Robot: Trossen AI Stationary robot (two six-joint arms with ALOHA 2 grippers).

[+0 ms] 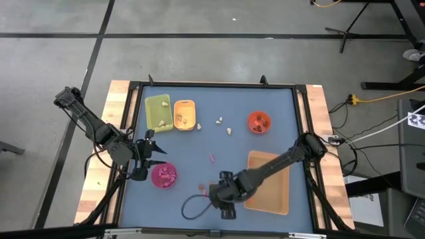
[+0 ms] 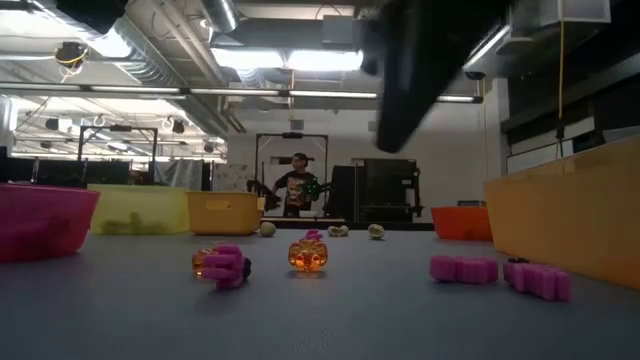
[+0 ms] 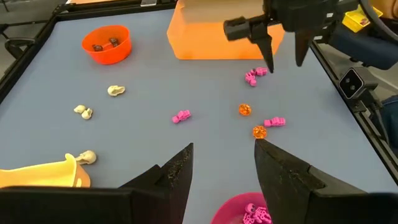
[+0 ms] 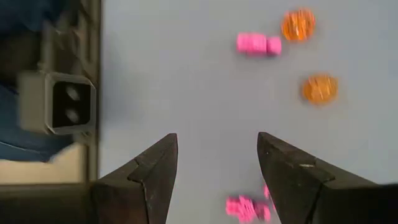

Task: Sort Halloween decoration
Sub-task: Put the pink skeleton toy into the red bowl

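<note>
Pink trinkets (image 4: pixel 247 208) are lying on the blue table (image 1: pixel 199 143) near its front edge, right between and just ahead of the right gripper (image 4: pixel 217 163), whose fingers are standing wide apart and holding nothing. Its arm is the nearer one. Left gripper (image 3: pixel 222 163) is also gaping open, empty, waiting by the pink bowl (image 1: pixel 163 175) at the left edge
</note>
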